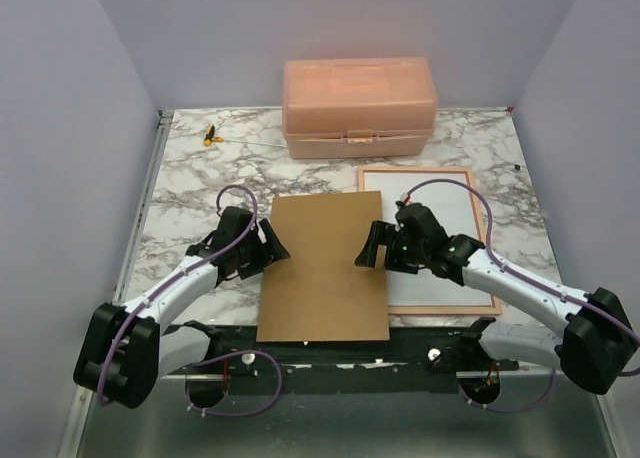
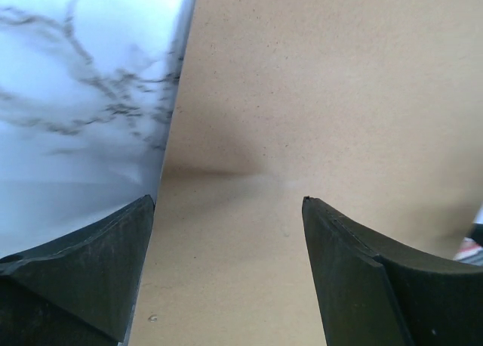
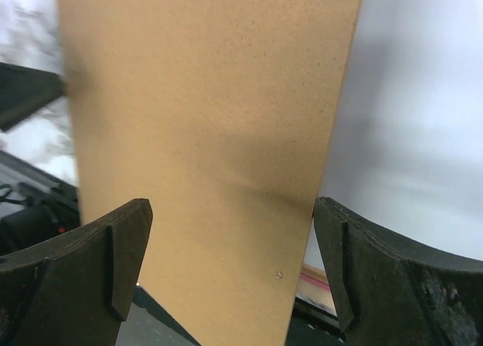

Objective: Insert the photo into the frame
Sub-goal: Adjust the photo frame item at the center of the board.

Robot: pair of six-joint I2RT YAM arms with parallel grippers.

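Note:
The frame [image 1: 417,168] lies flat at the right with a thin pinkish border; a white sheet [image 1: 445,218] fills it, and no printed sky or meadow shows anywhere. The white surface [image 3: 423,119] and a strip of pink border [image 3: 321,282] also show in the right wrist view. My left gripper [image 1: 272,246] is open and empty over the left edge of the brown backing board [image 1: 322,268]. My right gripper [image 1: 372,246] is open and empty over the board's right edge. In the wrist views the board [image 2: 324,97] [image 3: 204,97] lies between the open fingers [image 2: 83,270] [image 3: 392,278].
The board's right side overlaps the frame's left border. A salmon-pink lidded box [image 1: 358,108] stands at the back centre. A small yellow and black object [image 1: 210,134] lies at the back left. The marble table [image 1: 180,193] has grey walls on three sides.

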